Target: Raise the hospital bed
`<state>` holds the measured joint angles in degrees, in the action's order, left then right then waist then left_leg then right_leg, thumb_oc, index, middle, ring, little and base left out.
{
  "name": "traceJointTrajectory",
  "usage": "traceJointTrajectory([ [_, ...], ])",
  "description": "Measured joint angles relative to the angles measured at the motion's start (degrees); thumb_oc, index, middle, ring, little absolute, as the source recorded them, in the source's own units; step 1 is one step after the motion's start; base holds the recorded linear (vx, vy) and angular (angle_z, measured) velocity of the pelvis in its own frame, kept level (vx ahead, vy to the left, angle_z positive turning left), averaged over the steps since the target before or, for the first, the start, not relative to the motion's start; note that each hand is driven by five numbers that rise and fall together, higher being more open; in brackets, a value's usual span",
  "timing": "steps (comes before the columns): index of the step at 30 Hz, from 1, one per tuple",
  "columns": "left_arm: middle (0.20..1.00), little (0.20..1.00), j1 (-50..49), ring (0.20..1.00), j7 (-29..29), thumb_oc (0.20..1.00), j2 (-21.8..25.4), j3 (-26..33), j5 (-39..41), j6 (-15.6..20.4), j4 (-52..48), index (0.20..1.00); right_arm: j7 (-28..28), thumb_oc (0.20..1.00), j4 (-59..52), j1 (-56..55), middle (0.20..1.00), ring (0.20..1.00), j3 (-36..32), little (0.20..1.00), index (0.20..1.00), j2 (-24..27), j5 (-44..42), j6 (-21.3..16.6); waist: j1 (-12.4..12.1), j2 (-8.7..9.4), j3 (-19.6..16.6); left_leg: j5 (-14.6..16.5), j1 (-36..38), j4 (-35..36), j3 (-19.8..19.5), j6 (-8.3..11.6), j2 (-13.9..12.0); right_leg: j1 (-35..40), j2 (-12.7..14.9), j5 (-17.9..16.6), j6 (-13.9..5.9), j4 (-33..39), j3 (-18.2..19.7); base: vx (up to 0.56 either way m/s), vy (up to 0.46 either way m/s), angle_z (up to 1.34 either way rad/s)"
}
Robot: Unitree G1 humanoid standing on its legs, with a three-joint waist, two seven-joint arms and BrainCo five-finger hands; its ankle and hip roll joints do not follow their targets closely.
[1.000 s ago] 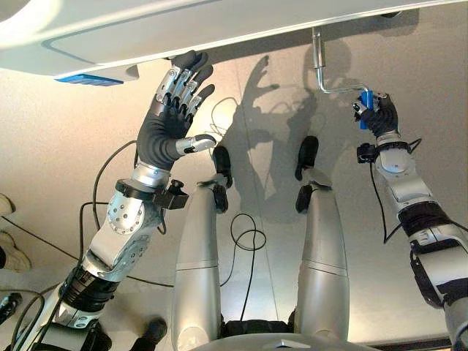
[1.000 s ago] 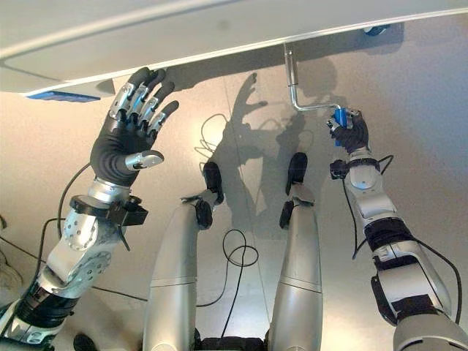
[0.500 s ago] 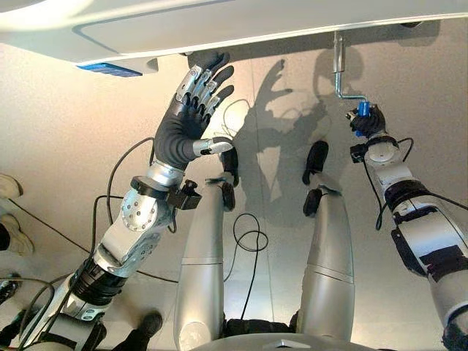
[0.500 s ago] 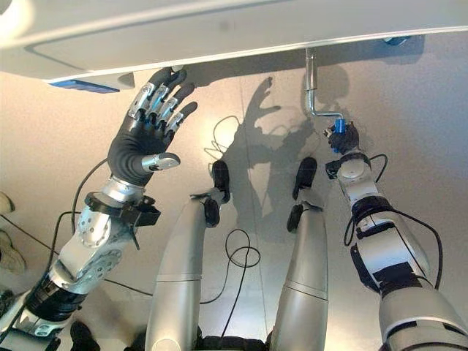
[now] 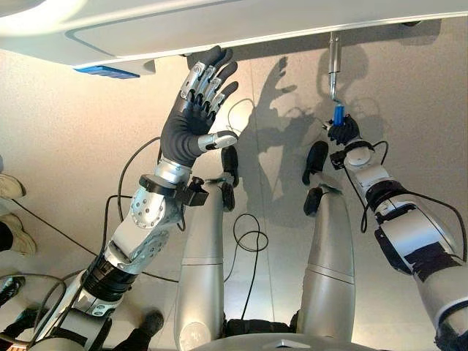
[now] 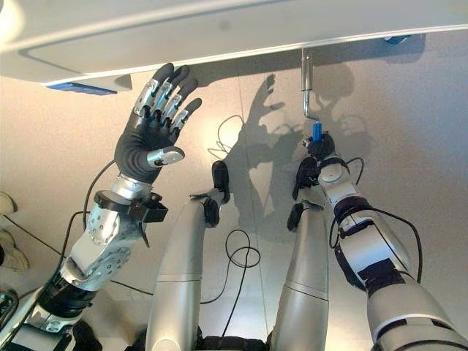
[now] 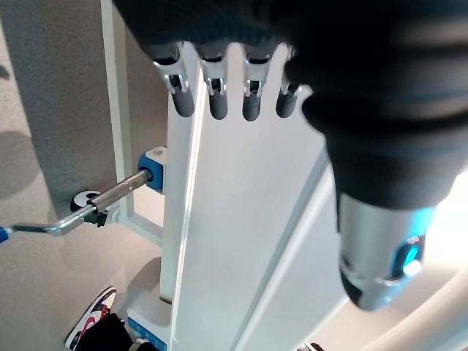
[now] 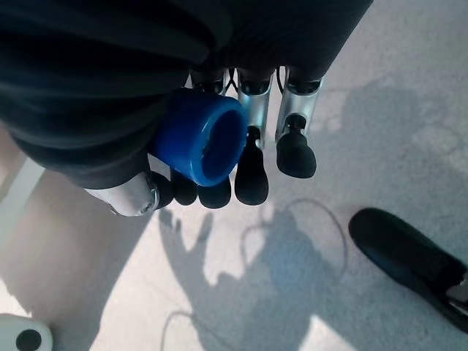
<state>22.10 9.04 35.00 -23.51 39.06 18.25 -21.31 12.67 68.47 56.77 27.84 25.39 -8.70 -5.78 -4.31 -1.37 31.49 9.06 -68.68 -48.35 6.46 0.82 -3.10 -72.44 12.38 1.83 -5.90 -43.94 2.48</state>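
Note:
The hospital bed's white end board (image 5: 219,25) runs across the top of the eye views. A metal crank (image 5: 333,62) hangs down from it at the right, ending in a blue handle (image 5: 338,114). My right hand (image 5: 344,131) is shut on that handle; the right wrist view shows the blue handle (image 8: 201,139) with my fingers (image 8: 252,175) curled round it. My left hand (image 5: 186,131) is raised and open, its straight fingertips at the board's lower edge. In the left wrist view the fingers (image 7: 219,102) point towards the white board (image 7: 241,219), with the crank (image 7: 110,197) off to one side.
A blue patch (image 5: 106,72) sits on the board's edge left of my left hand. A person's shoes (image 5: 11,186) rest on the pale floor at the far left. A blue bracket (image 7: 150,172) holds the crank's shaft at the bed frame.
My right hand has swung the blue handle leftward and inward, so the crank arm now hangs almost straight down instead of sticking out right. The left hand stays open at the board.

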Motion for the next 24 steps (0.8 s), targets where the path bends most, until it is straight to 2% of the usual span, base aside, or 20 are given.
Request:
traceJointTrajectory([
  [13,1.000,1.000,0.07,1.000,1.25,1.000,-0.29,0.05,0.01,-0.08,0.39,1.000,-0.85,0.200,-3.96,-0.80,0.200,0.200,0.51,0.200,0.200,-3.87,1.30,1.10,0.03,-0.07,-0.01,0.10,-0.08,-0.11,-0.04,0.15,-0.08,-0.21,-0.04,0.26,0.12,-0.40,0.00,0.00,0.000,0.00],
  [15,1.000,1.000,0.08,1.000,1.38,1.000,-0.29,0.05,0.00,-0.09,0.40,1.000,-0.83,0.464,-4.08,-0.74,0.464,0.464,0.50,0.464,0.464,-3.77,1.30,1.10,0.06,-0.07,-0.01,0.11,-0.08,-0.13,-0.05,0.16,-0.09,-0.22,-0.04,0.29,0.15,-0.48,0.00,0.00,0.000,0.00],
  [16,1.000,1.000,0.08,1.000,1.39,1.000,-0.28,0.04,0.00,-0.09,0.45,1.000,-0.84,1.000,-4.06,-0.78,1.000,1.000,0.57,1.000,1.000,-3.64,1.46,1.11,0.06,-0.08,0.00,0.13,-0.08,-0.25,-0.06,0.18,-0.08,-0.25,-0.03,0.37,0.17,-0.71,0.00,0.00,0.000,0.00],
  [24,1.000,1.000,-2.04,1.000,2.40,1.000,-0.35,0.17,-0.11,0.01,4.82,1.000,0.03,1.000,-4.44,-2.78,1.000,1.000,0.91,1.000,1.000,-3.68,1.79,1.12,0.07,-0.26,0.00,0.14,-0.05,-0.44,-0.12,0.22,-0.16,-0.19,-0.09,0.39,0.20,-0.83,-0.01,0.00,0.000,0.00],
])
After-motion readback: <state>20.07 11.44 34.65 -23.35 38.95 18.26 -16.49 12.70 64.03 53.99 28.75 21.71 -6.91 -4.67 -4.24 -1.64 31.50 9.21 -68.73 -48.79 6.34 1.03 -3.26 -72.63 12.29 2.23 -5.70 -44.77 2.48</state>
